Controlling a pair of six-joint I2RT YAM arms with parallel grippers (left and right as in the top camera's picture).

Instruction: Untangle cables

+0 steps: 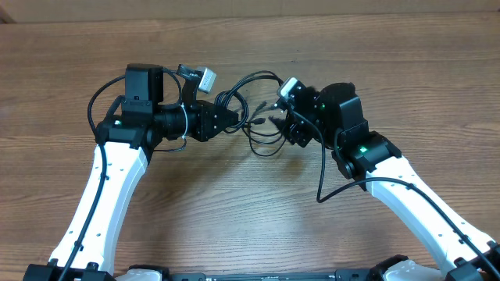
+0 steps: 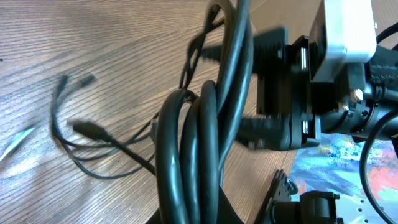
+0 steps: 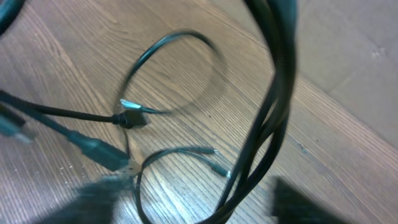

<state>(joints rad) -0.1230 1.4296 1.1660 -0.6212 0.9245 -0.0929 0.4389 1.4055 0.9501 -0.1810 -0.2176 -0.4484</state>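
Observation:
The cables (image 1: pixel 254 117) are thin black cords looped in a tangle between my two grippers at mid-table. My left gripper (image 1: pixel 231 119) is shut on a bunch of cable strands. In the left wrist view these strands (image 2: pixel 199 143) rise thick and close from between its fingers (image 2: pixel 205 214). Loose strands with small plug ends (image 2: pixel 87 129) hang above the wood to the left. My right gripper (image 1: pixel 286 125) faces the tangle from the right. In the right wrist view its blurred fingers (image 3: pixel 205 208) stand wide apart, with a doubled strand (image 3: pixel 267 124) running between them and plug ends (image 3: pixel 127 118) to its left.
The wooden table (image 1: pixel 234 203) carries nothing else. The two grippers are very close; my right gripper's body (image 2: pixel 286 93) fills the right of the left wrist view. Thicker black arm wires (image 1: pixel 324 176) hang beside each arm.

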